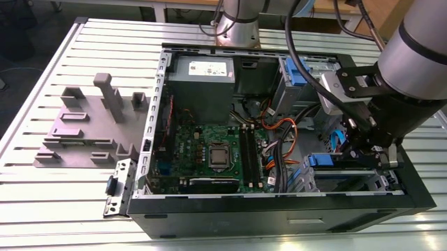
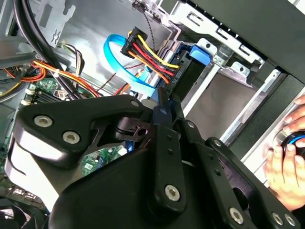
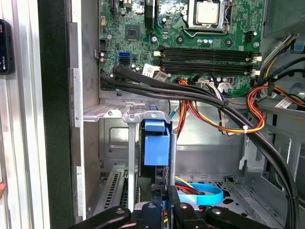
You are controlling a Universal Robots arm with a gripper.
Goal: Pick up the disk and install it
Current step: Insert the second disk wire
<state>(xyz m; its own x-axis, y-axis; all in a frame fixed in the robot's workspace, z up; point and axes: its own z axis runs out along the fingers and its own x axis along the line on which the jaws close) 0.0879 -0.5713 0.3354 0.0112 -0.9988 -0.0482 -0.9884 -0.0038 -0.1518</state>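
The disk [image 3: 155, 148] stands edge-on in the metal drive bay [image 3: 114, 114] at the front corner of the open computer case [image 1: 279, 209]. Its blue plastic frame [image 1: 325, 159] faces up. In the second wrist view the disk [image 2: 190, 71] is a dark slab with a blue tab, lying between the bay rails. My gripper [image 3: 162, 207] is right at the disk's near end, with its black fingers [image 2: 164, 114] drawn together on the blue-edged end. In the exterior view the gripper [image 1: 367, 157] hangs inside the case, on the exterior view's right.
Thick black cables [image 3: 205, 98] and red, yellow and orange wires [image 2: 152, 52] run close past the bay, beside a blue ribbon cable [image 3: 202, 193]. The motherboard [image 1: 216, 151] covers part of the case floor. A grey fixture plate [image 1: 84, 130] lies outside. A person's hand [image 2: 286, 162] rests beyond the case wall.
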